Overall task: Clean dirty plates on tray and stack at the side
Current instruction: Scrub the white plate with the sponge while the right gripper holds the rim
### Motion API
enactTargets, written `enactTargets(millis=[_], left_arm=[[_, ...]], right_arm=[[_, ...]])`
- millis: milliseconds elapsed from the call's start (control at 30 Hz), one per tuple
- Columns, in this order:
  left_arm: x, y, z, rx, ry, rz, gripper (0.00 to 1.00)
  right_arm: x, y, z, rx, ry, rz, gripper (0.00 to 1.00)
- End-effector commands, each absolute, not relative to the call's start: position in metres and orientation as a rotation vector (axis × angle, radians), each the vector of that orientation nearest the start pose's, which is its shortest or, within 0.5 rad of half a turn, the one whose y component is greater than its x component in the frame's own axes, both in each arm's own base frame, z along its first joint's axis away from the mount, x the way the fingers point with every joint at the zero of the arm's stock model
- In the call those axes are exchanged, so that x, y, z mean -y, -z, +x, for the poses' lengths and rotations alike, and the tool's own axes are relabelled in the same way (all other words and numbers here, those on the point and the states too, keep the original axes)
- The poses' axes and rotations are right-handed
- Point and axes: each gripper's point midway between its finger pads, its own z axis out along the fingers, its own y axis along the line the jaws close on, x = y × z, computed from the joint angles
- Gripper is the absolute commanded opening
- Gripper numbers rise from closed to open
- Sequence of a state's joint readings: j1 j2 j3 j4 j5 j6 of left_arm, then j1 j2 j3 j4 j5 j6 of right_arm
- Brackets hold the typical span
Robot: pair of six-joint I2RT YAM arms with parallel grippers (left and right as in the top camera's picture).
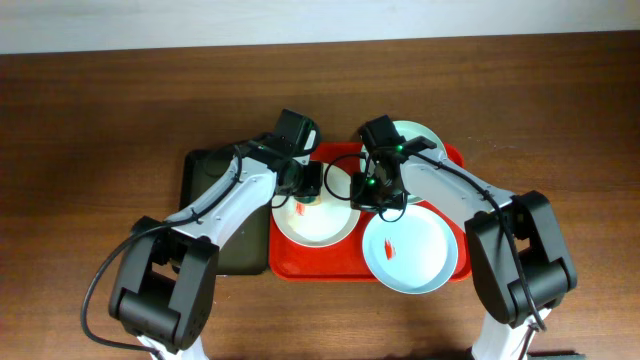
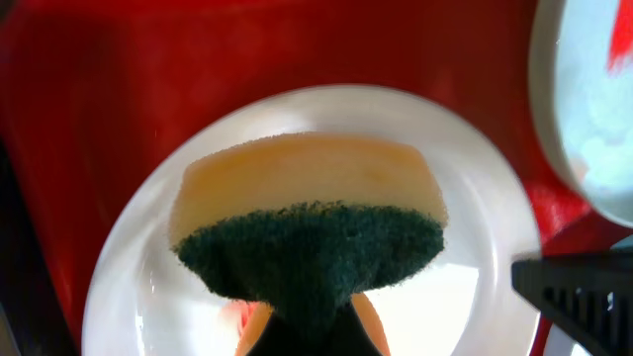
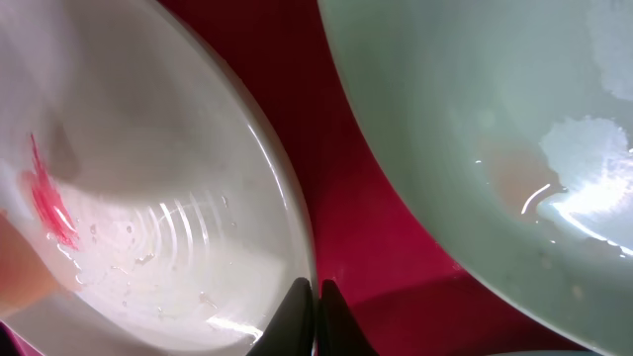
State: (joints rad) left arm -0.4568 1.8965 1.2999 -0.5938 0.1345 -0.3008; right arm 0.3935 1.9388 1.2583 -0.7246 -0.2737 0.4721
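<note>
The white plate (image 1: 318,225) lies at the left of the red tray (image 1: 320,268). It carries a red smear, seen in the right wrist view (image 3: 45,198). My left gripper (image 1: 305,193) is shut on a yellow sponge with a green scrub face (image 2: 312,218) and holds it on the white plate (image 2: 475,297). My right gripper (image 1: 378,197) is shut on the white plate's right rim (image 3: 297,237), fingertips (image 3: 316,294) pinched together. One mint-blue plate (image 1: 410,250) with a red smear lies front right. Another (image 1: 420,135) lies at the back.
A dark green-black tray (image 1: 215,215) lies left of the red tray, under my left arm. Both arms cross over the trays. Brown table surface (image 1: 100,120) surrounds them, with a pale wall edge at the back.
</note>
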Motion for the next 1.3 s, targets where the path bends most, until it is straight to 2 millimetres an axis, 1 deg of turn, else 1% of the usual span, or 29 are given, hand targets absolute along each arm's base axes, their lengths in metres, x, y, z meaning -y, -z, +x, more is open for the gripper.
enactTargets(millis=[0, 67, 200, 433, 533, 600, 633, 733, 800, 900, 1000, 1067, 1133, 1200, 1233, 1267], left_arm=[[0.213, -0.052, 0.383, -2.787, 0.39, 0.224, 0.0], [0.214, -0.052, 0.384, -2.782, 0.392, 0.225, 0.0], [0.219, -0.057, 0.394, -2.731, 0.412, 0.226, 0.0], [0.217, -0.056, 0.391, -2.746, 0.406, 0.226, 0.0], [0.224, -0.064, 0.405, -2.675, 0.433, 0.227, 0.0], [0.225, -0.065, 0.407, -2.668, 0.437, 0.226, 0.0], [0.224, -0.063, 0.405, -2.679, 0.433, 0.226, 0.0], [0.21, -0.052, 0.376, -2.826, 0.375, 0.213, 0.0], [0.203, -0.048, 0.365, -2.883, 0.348, 0.209, 0.0], [0.194, -0.05, 0.36, -2.932, 0.324, 0.184, 0.0], [0.191, -0.067, 0.359, -2.958, 0.304, 0.178, 0.0], [0.192, -0.069, 0.361, -2.953, 0.307, 0.178, 0.0], [0.192, -0.059, 0.367, -2.952, 0.291, 0.175, 0.0], [0.191, -0.048, 0.367, -2.971, 0.272, 0.173, 0.0], [0.191, -0.041, 0.366, -2.989, 0.262, 0.175, 0.0], [0.19, -0.028, 0.363, -3.021, 0.246, 0.175, 0.0]], right_arm=[[-0.192, -0.011, 0.332, -3.08, -0.49, 0.088, 0.04], [-0.192, -0.011, 0.332, -3.08, -0.49, 0.088, 0.04], [-0.192, -0.011, 0.333, -3.079, -0.491, 0.088, 0.04], [-0.192, -0.011, 0.333, -3.079, -0.49, 0.088, 0.04], [-0.192, -0.011, 0.333, -3.079, -0.49, 0.088, 0.04], [-0.192, -0.011, 0.333, -3.08, -0.49, 0.088, 0.04], [-0.192, -0.011, 0.333, -3.08, -0.49, 0.088, 0.04], [-0.192, -0.011, 0.333, -3.079, -0.49, 0.088, 0.04], [-0.192, -0.011, 0.333, -3.079, -0.49, 0.088, 0.04], [-0.192, -0.011, 0.333, -3.075, -0.489, 0.041, 0.04], [-0.192, -0.011, 0.333, -3.075, -0.489, 0.042, 0.04], [-0.192, -0.011, 0.333, -3.076, -0.489, 0.042, 0.04], [-0.192, -0.011, 0.333, -3.075, -0.489, 0.042, 0.04], [-0.192, -0.011, 0.333, -3.075, -0.489, 0.042, 0.04], [-0.192, -0.011, 0.333, -3.076, -0.489, 0.042, 0.04], [-0.192, -0.011, 0.333, -3.076, -0.489, 0.042, 0.04]])
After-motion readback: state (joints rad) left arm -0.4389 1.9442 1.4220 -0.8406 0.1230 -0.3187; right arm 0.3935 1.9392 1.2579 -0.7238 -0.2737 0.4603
